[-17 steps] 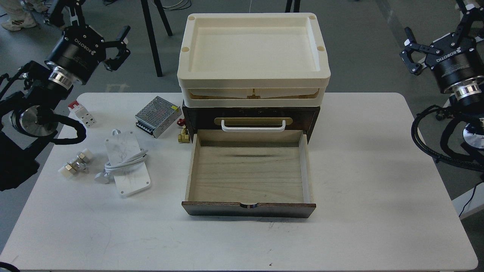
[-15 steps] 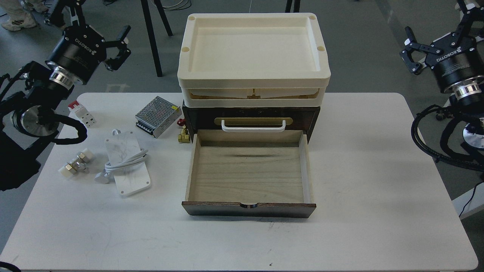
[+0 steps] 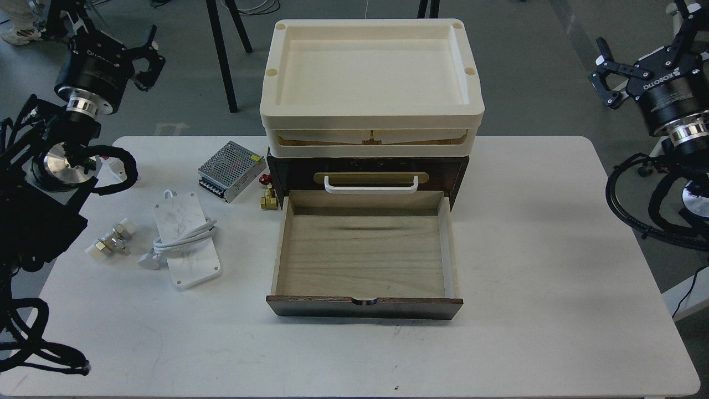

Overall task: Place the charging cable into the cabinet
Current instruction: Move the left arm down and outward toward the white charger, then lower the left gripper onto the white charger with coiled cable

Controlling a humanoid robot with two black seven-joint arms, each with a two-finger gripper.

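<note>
The charging cable [image 3: 188, 256] is a flat white marbled plate wrapped by a pale grey cable with a round plug. It lies on the white table [image 3: 554, 266], left of the cabinet. The cabinet [image 3: 288, 169] is a small dark brown box with a white handle on a brass plate. Its light wood drawer [image 3: 363, 255] is pulled out toward me and is empty. My left gripper [image 3: 147, 58] is open and raised beyond the table's far left corner, well away from the cable. My right gripper [image 3: 605, 75] is open and raised off the table's far right corner.
Two cream plastic trays [image 3: 371, 72] are stacked on the cabinet. A silver perforated power-supply box [image 3: 230, 170] and a small brass valve [image 3: 270, 199] lie left of the cabinet. Metal fittings [image 3: 111, 241] lie left of the cable. A red-and-white block [image 3: 113, 160] is partly hidden by my left arm.
</note>
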